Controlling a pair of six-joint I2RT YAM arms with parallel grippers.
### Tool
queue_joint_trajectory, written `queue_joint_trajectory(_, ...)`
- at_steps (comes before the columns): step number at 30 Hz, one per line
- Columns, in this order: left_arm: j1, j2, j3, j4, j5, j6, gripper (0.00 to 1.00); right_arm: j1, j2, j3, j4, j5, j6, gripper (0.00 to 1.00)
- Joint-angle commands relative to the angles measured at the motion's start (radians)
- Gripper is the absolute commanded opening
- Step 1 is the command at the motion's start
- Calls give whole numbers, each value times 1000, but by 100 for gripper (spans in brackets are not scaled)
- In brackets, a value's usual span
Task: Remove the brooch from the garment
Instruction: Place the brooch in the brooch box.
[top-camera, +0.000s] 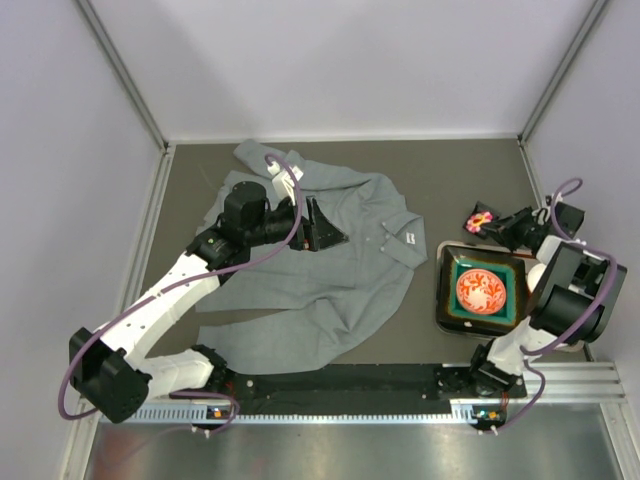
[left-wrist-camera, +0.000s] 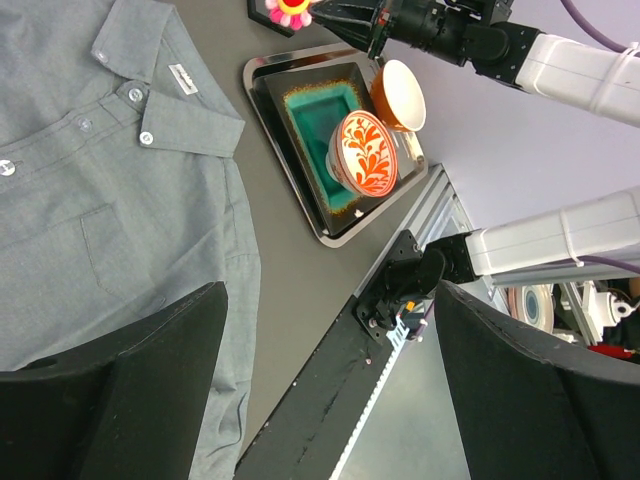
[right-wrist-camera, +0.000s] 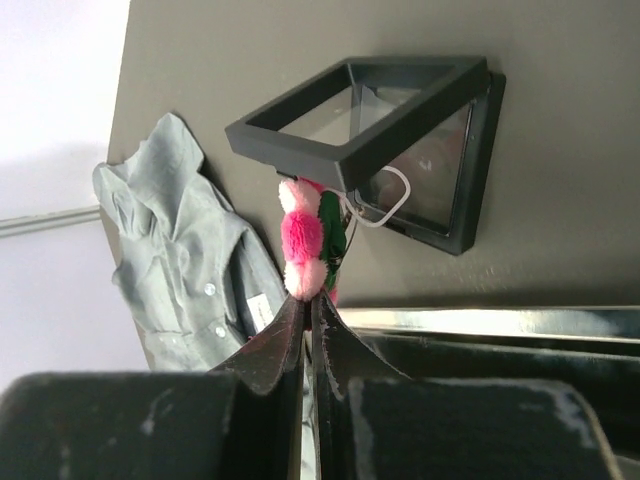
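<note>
Pink petals of the brooch (right-wrist-camera: 303, 250) show edge-on, its long axis running straight out from my right pincer (right-wrist-camera: 308, 303), which is clamped on it by the right edge of the bench (top-camera: 450, 180). One black frame box (right-wrist-camera: 420, 130) sits just beyond it. One tray (top-camera: 447, 290) holds one patterned bowl (top-camera: 482, 290), with one orange cup (left-wrist-camera: 400, 95) beside the bowl. The one grey garment (top-camera: 330, 270) lies mid-bench, well apart from the brooch. My left pincer (top-camera: 322, 225) hovers over it, jaws apart.
</note>
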Motion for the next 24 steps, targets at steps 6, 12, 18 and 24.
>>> queue_joint_trajectory(6,0,0,12,40,8,17,88,7,60,61,100,-20,41,0)
queue_joint_trajectory(12,0,0,12,38,11,17,88,12,73,70,94,-9,43,0)
queue_joint_trajectory(18,0,-1,11,36,12,19,88,12,100,79,116,-9,57,0)
queue_joint_trajectory(24,2,-1,11,27,8,20,88,12,128,91,113,14,57,0)
